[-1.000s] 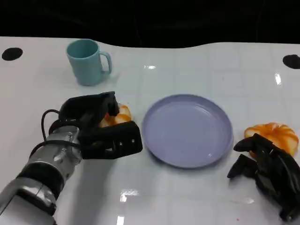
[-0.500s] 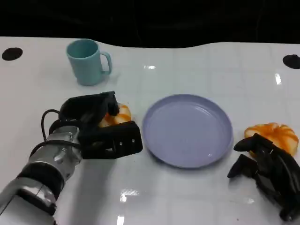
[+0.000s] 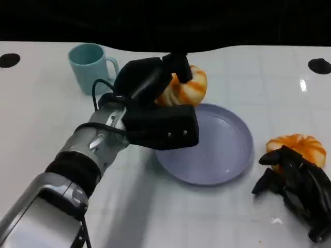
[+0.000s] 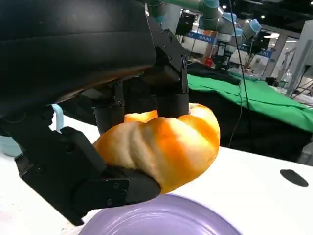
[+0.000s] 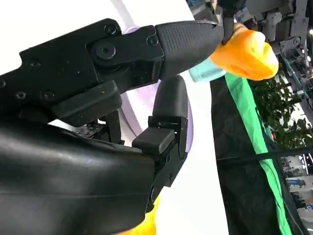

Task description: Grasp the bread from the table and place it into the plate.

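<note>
Orange bread (image 3: 187, 87) aloft over lavender plate's (image 3: 227, 155) far rim.

Glossy white table (image 3: 46, 124); smooth lilac plastic-looking plate (image 3: 227, 155); glazed bread (image 3: 187, 88).

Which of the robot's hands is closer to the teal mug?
Left. The left hand, holding a bread roll over the plate's far rim, is beside the teal mug; the right hand rests to the right of the plate.

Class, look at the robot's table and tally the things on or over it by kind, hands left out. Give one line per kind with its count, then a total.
Bread rolls: 2, one held by the left hand above the plate's far rim, one on the table by the right hand
Plates: 1, lilac
Mugs: 1, teal
Total: 4
</note>
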